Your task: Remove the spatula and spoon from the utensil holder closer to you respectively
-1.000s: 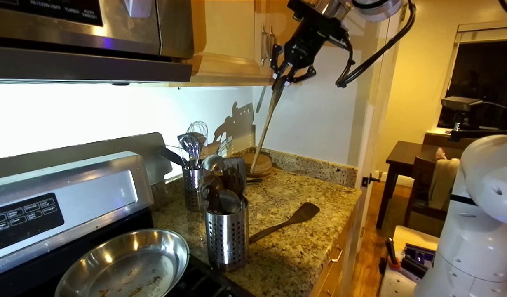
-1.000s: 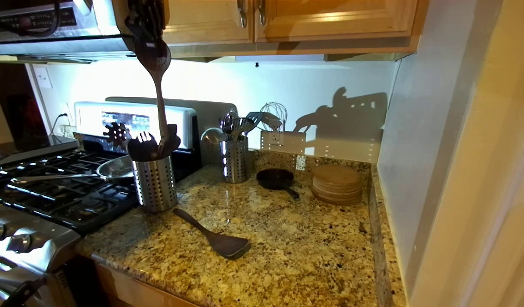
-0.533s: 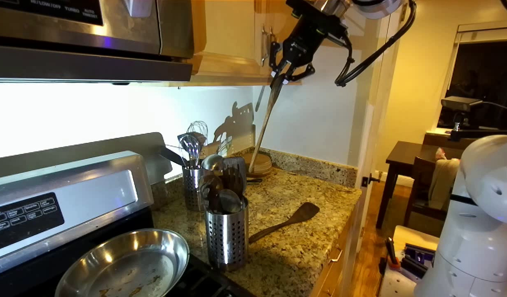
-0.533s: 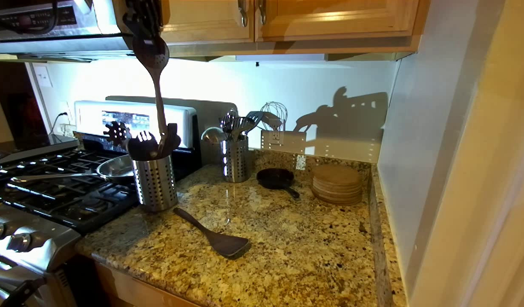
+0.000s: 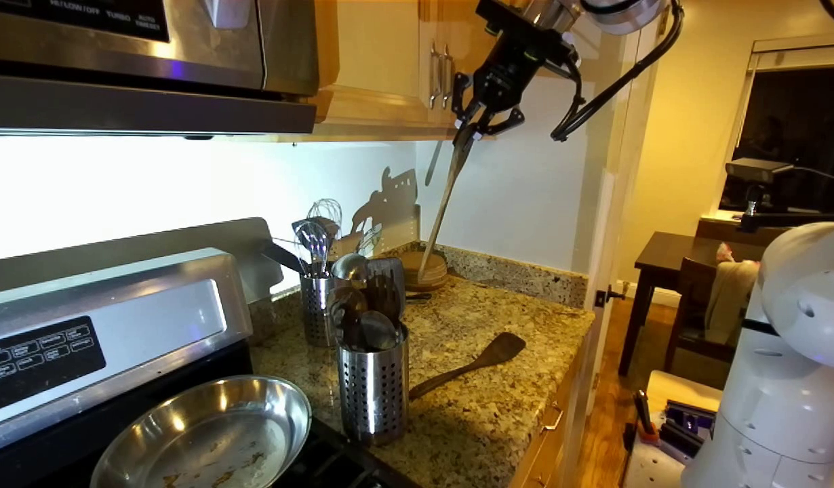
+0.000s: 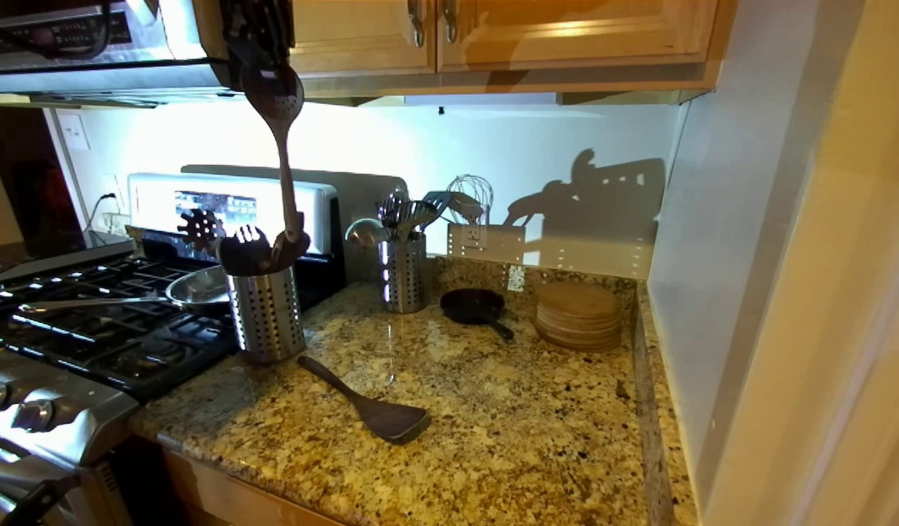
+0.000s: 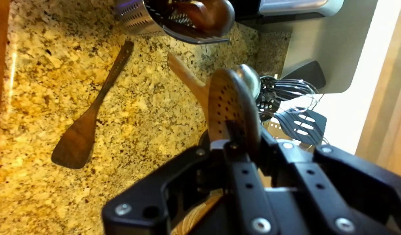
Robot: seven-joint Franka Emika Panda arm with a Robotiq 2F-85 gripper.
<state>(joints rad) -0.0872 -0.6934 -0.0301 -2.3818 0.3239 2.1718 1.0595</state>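
"Brown wood, is it?"

"I'd guess so. My hand [image 5: 467, 130] grips the spoon [image 6: 280, 128] by its pierced head, handle hanging over the counter [image 6: 493, 424], out of the near holder [image 6: 267, 318]."

"How will it handle?"

"Light and stiff, I judge, hardly fragile; the pierced, curved head might swivel in my pinch. Its neck would be surer."

"Count?"

"One spoon held; one spatula [image 6: 380, 415] on the counter; two holders, counting the far holder [image 6: 403, 281]; one steel pan [image 5: 217, 434]; one skillet [image 6: 470, 305]. The other tools [image 6: 241, 257] overlap; I can't count them."

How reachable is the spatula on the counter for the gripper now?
Probably not yet: the gripper is shut on the spoon. Nothing lies on the spatula, though, so an emptied gripper probably could.
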